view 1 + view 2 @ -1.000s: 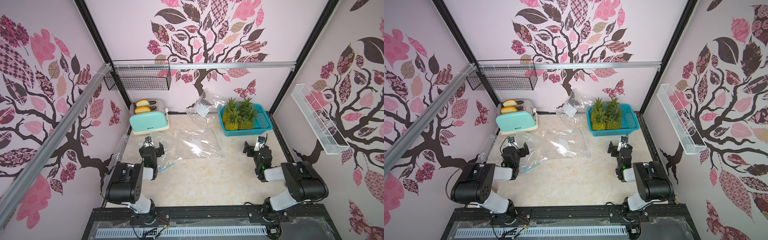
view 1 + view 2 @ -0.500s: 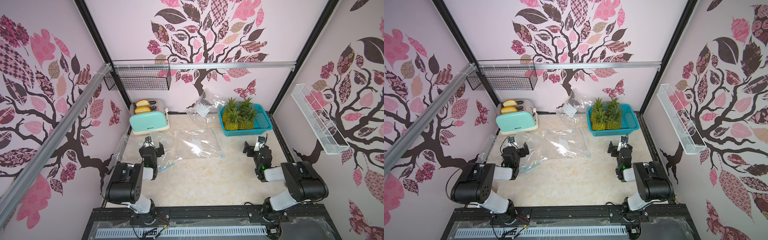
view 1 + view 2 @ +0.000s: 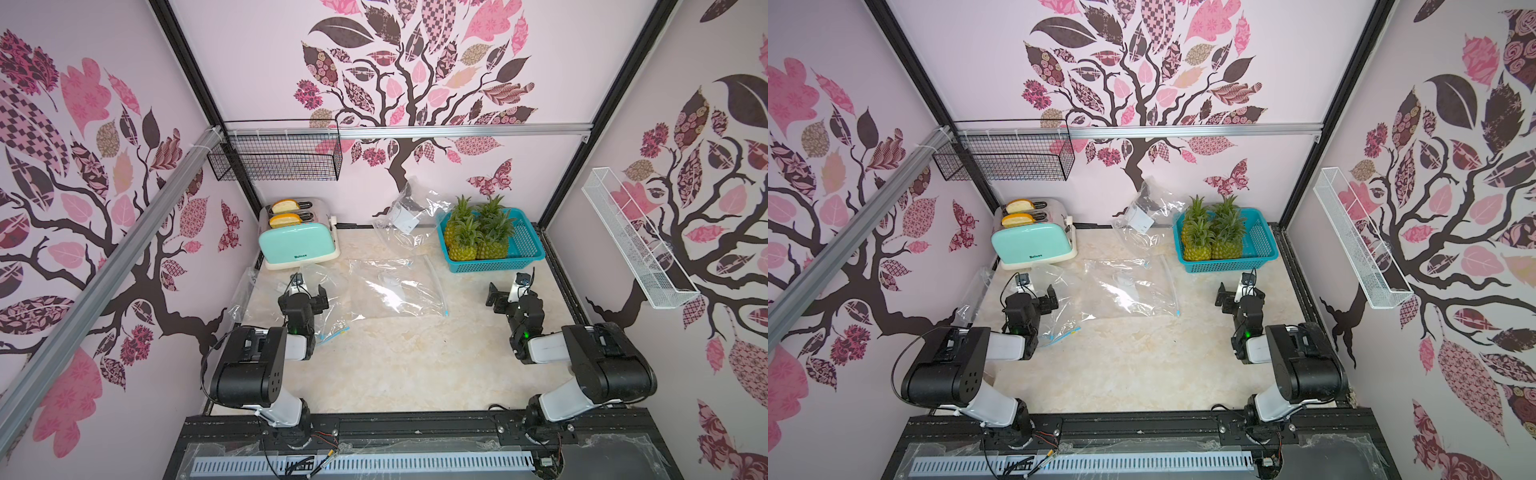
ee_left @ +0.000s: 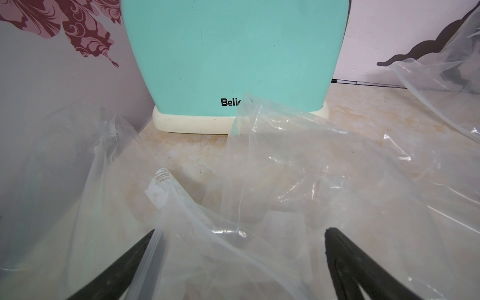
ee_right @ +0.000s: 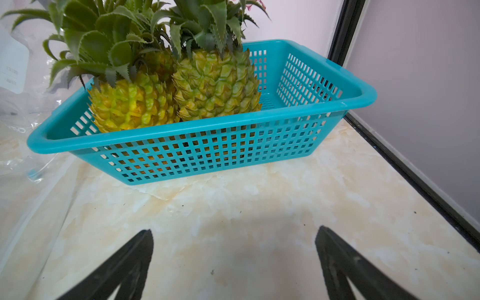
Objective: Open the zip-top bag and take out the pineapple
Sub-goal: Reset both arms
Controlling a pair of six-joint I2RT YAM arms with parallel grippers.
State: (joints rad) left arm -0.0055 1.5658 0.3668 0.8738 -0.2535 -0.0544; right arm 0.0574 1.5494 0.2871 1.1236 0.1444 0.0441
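Observation:
Several pineapples (image 3: 478, 235) (image 3: 1212, 239) (image 5: 207, 83) stand upright in a teal basket (image 3: 530, 249) (image 5: 233, 124) at the back right. None sits inside a bag. An empty clear zip-top bag (image 3: 395, 286) (image 3: 1129, 286) lies flat mid-table. A second, crumpled clear bag (image 3: 330, 318) (image 4: 285, 168) lies under my left gripper (image 3: 308, 286) (image 3: 1037, 286) (image 4: 240, 231), which is open, its jaws straddling the plastic without clamping it. My right gripper (image 3: 506, 289) (image 3: 1234, 291) (image 5: 235, 230) hangs open over bare table, a short way in front of the basket.
A mint toaster (image 3: 297, 245) (image 4: 233, 52) with bread stands at the back left, just beyond the left gripper. More clear bags lean on the back wall (image 3: 409, 216) and the left wall (image 3: 243, 291). A black wire basket (image 3: 274, 158) and a white rack (image 3: 636, 245) hang on the walls.

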